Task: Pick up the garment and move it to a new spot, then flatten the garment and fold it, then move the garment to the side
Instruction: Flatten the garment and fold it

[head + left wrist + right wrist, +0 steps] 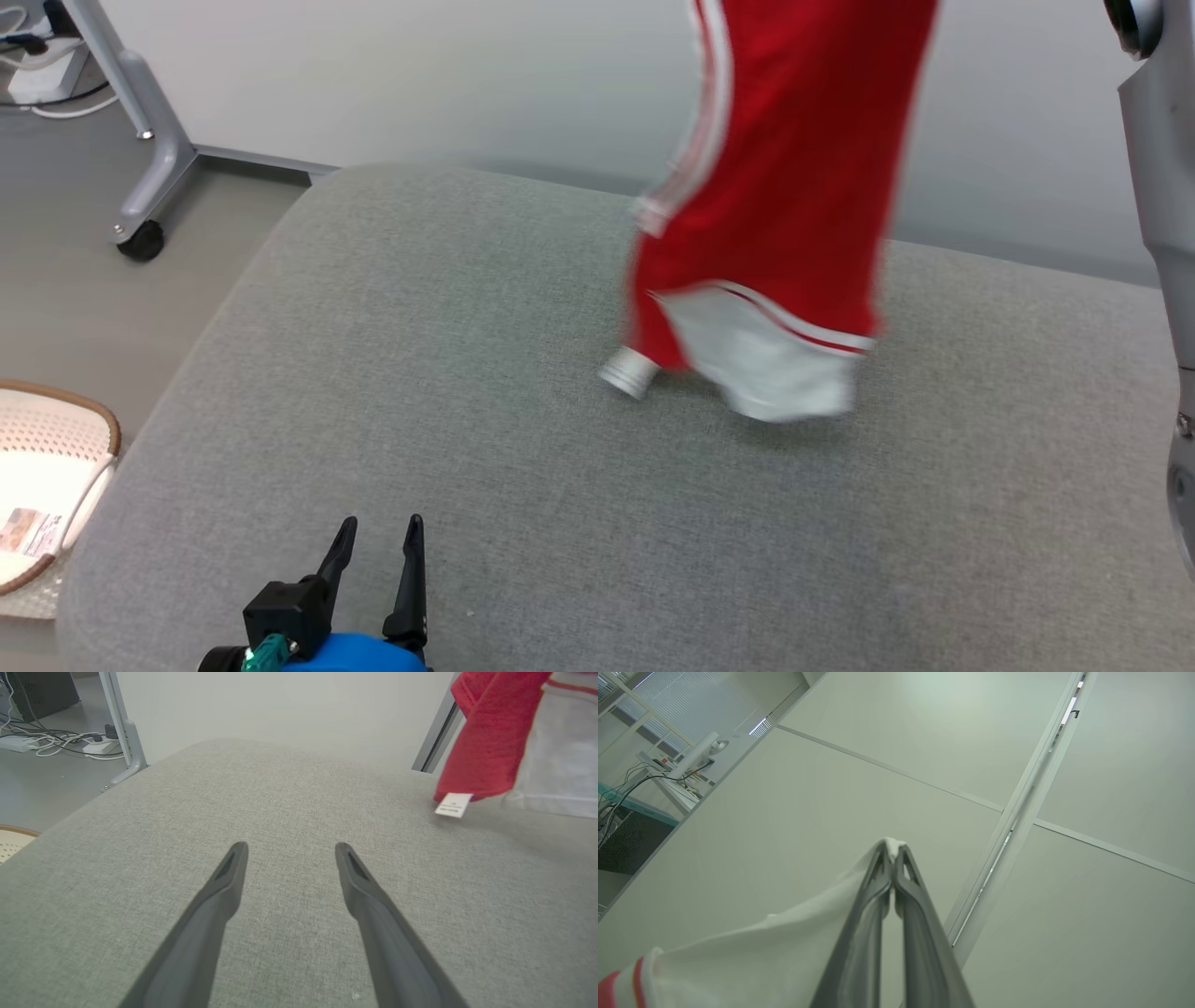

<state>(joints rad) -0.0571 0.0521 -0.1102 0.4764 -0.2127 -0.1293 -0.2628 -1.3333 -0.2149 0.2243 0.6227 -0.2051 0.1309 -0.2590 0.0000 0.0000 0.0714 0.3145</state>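
Red garment (784,140) with white side stripes hangs with its long axis vertical. The top runs out of the head view and the lower end points down at the grey cushion (420,373). A white hem panel sits at the bottom. The fabric is blurred, so contact with the cushion can't be told. It hangs over the cushion's far right part. A small white label (453,805) dangles at the lowest red edge, just above the cushion surface.

Right claw (894,847) is aimed up at the wall, fingers pinched together on a white edge of the garment, and cloth (761,961) drapes down from the tips. The pale right forearm (1162,187) is at the right edge of the head view.

Left claw (383,523) is low over the cushion's near left part, fingers (369,905) spread wide with nothing between them, well apart from the garment.

On the floor to the left are a woven basket (56,439) and a wheeled stand leg (140,140).
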